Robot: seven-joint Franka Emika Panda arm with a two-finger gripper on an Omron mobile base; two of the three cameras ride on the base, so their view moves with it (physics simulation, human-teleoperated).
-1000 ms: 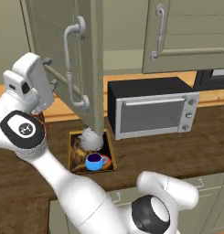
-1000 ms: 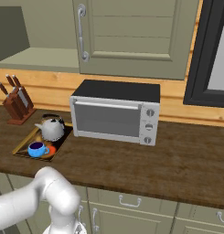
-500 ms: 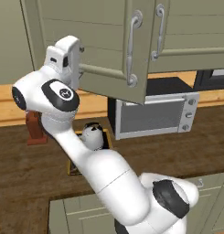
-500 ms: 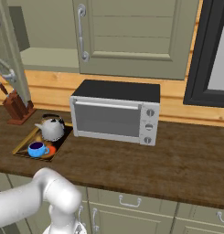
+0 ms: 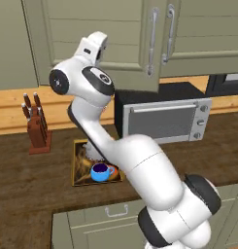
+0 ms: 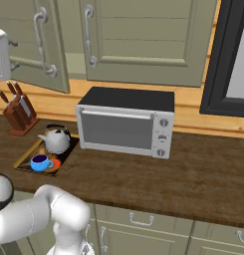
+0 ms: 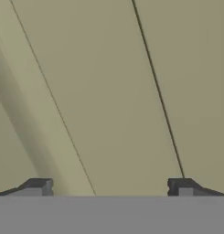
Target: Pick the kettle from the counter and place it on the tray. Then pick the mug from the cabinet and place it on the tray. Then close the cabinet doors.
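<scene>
The kettle [image 6: 56, 140] and the blue mug [image 6: 40, 162] stand on the tray [image 6: 25, 158] on the counter [image 6: 193, 174]. In the left base view the arm hides most of the kettle; the mug [image 5: 100, 171] and tray [image 5: 79, 168] show beside it. My gripper [image 7: 111, 187] is open, its fingertips [image 7: 40, 185] wide apart and right against a pale green door panel, nothing between them. The hand [image 5: 93, 46] is raised against the left cabinet door [image 6: 31, 47], which still stands ajar. The right cabinet door [image 6: 143, 35] is flush and shut.
A microwave [image 6: 126, 122] stands on the counter right of the tray. A knife block [image 6: 20, 110] stands at the left by the wall. A dark window frame [image 6: 218, 60] is at the right. Drawers [image 6: 143, 221] run below the counter's front edge.
The left cabinet door has swung from wide open to nearly shut, with my arm following it up and inward. Kettle, mug and tray have not moved.
</scene>
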